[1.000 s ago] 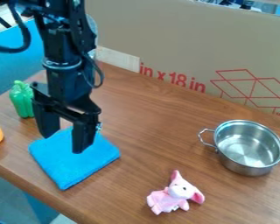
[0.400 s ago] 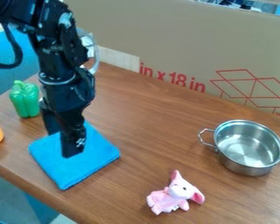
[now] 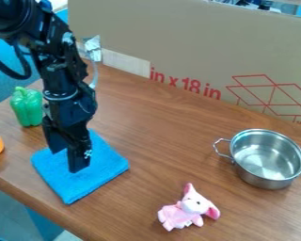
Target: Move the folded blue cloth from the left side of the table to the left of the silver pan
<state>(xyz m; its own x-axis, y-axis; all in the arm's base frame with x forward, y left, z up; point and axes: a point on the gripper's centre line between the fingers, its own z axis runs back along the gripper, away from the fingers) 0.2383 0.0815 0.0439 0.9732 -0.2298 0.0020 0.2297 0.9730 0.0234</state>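
Fingers [image 3: 79, 157] spread apart over blue cloth [image 3: 103, 167]; grn pepper [image 3: 27, 107] nr, pink toy [image 3: 178, 215] & pot [image 3: 264, 177] farther.

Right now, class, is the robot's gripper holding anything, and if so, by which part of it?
Nothing is held: the fingers of the black gripper stand apart over the flat blue cloth on the brown wooden table.

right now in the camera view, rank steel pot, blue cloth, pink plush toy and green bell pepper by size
1. Blue cloth and steel pot: too alike to rank
2. Pink plush toy
3. Green bell pepper, farther from the camera
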